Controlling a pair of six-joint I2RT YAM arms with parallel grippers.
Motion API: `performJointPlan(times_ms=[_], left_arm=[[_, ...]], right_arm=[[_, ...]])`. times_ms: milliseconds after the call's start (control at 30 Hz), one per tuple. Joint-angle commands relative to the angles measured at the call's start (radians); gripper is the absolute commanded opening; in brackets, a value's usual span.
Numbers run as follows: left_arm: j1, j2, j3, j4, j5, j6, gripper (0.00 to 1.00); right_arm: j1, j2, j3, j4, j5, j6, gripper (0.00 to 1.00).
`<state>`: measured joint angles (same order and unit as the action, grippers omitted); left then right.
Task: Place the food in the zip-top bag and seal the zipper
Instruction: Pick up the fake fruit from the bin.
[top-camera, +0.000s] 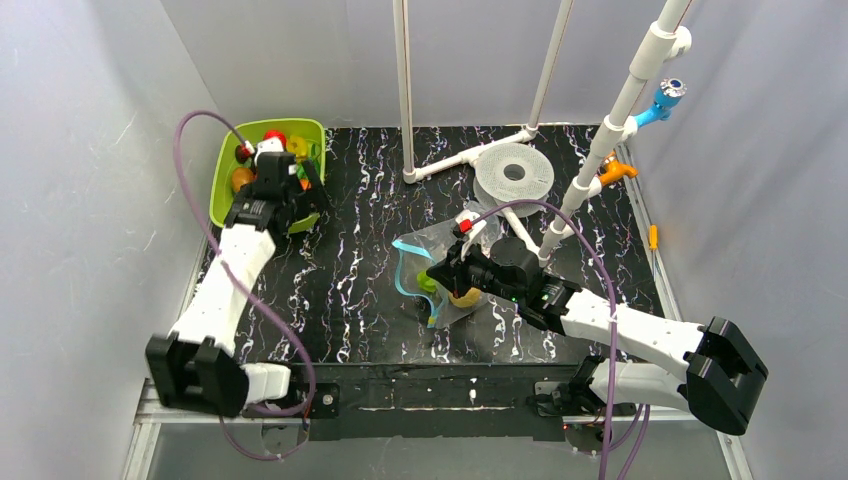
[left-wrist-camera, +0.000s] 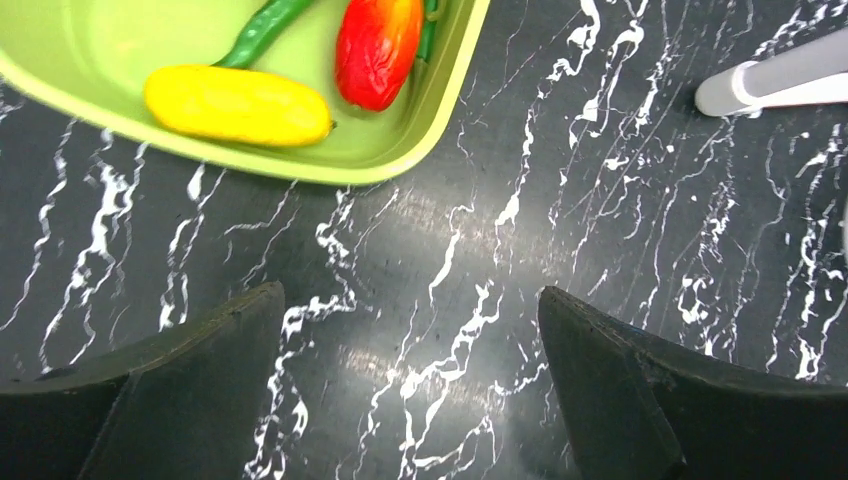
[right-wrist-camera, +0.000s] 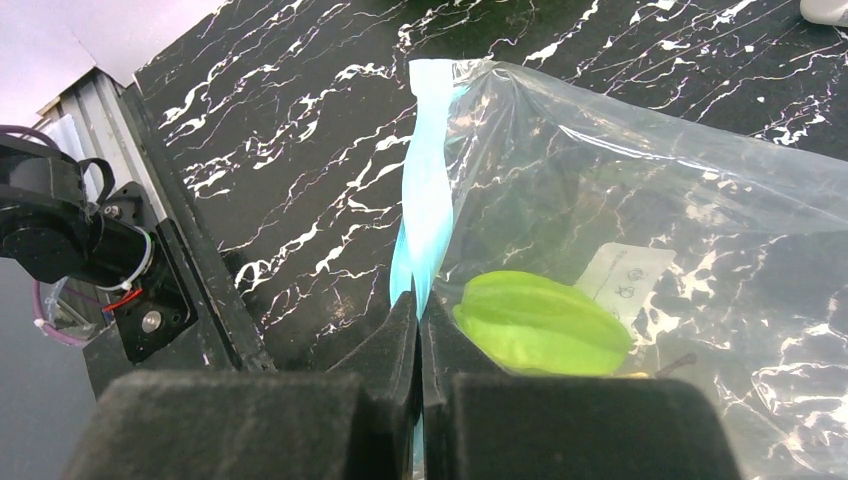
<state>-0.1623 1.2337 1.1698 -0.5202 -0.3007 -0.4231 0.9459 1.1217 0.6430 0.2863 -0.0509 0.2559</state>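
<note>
The clear zip-top bag lies mid-table. Its light-blue zipper runs along the left edge. A green star fruit lies inside the bag beside a white label. A tan food piece shows by it in the top view. My right gripper is shut on the zipper, which stands up twisted above the fingers; it also shows in the top view. My left gripper is open and empty over bare table, just beside the tray; it also shows in the top view.
The lime-green tray at back left holds several foods, among them a yellow piece, a red piece and a green pepper. White pipe frame legs and a white mesh disc stand behind the bag.
</note>
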Motion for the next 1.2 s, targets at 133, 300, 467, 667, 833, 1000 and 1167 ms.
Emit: performJointPlan(times_ms=[133,300,467,667,833,1000,1167], left_arm=[[0.154,0.343,0.198,0.023,0.231,0.031,0.98],[0.253,0.473,0.275,0.046,0.355,-0.005,0.97],[0.294,0.63,0.406,-0.036,0.436,0.024,0.86],[0.299,0.74,0.465,-0.016,0.457,0.089,0.79],[0.297,0.828,0.515,-0.026,0.442,0.085,0.77],[0.297,0.898,0.557,-0.071,0.409,0.082,0.72],[0.295,0.919,0.565,-0.069,0.419,0.083,0.61]], right_arm=[[0.007,-0.01,-0.005,0.033,0.021,-0.01,0.01],[0.007,-0.012,-0.006,0.033,0.027,-0.011,0.01],[0.007,-0.012,-0.007,0.035,0.034,-0.015,0.01],[0.011,-0.01,-0.008,0.037,0.037,-0.018,0.01],[0.014,-0.004,-0.007,0.04,0.039,-0.018,0.01],[0.02,0.001,-0.006,0.042,0.045,-0.021,0.01],[0.033,0.011,-0.003,0.043,0.046,-0.029,0.01]])
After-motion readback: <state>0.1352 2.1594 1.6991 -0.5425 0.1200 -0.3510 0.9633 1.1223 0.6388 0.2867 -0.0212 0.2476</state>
